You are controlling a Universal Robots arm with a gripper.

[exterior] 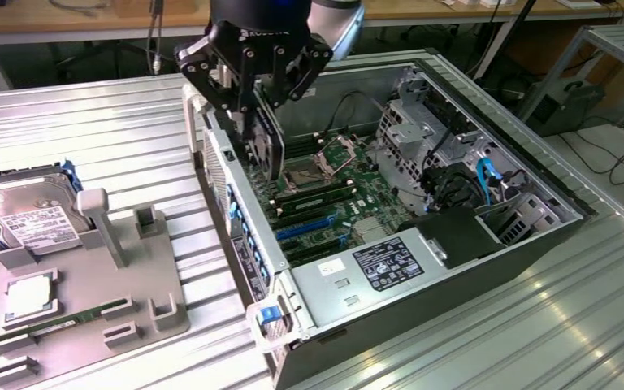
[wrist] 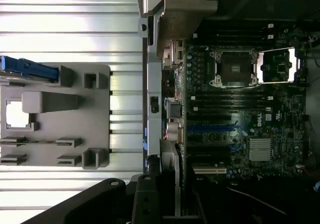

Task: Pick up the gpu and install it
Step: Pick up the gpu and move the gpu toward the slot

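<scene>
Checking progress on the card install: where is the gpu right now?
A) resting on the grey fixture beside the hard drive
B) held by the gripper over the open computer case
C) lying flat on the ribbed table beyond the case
B: the gripper is shut on the gpu, holding it on edge over the open computer case, apart from the grey fixture.

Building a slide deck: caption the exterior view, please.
Gripper holds the gpu on edge over the motherboard inside the open case.
</scene>
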